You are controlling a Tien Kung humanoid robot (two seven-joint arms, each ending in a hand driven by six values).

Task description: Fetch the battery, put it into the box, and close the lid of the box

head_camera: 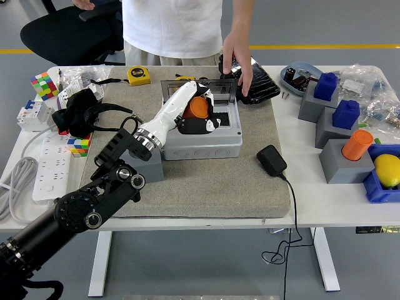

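Over the open grey box (201, 142), our left hand (199, 112) grips the orange battery (198, 107); rigid and smooth, we judge, best held round its sides.

Place: a robotics lab or test workshop.
Floor: smooth grey, with a yellow line (325, 46) painted behind the table (312, 206).
Furniture: a white height-adjustable table; a black office chair (62, 31) behind its far left corner.
Work surface: a grey felt mat (206, 187) in the table's middle.
Test props: grey blocks (315, 103) holding blue and orange pieces at the table's right end; colourful puzzle cubes (42, 84) at its left end.
Tools: a yellow tape measure (138, 75) at the far edge; a white power strip (47, 169) and cables on the left.
People: a person (172, 28) in a white shirt stands at the table's far side.
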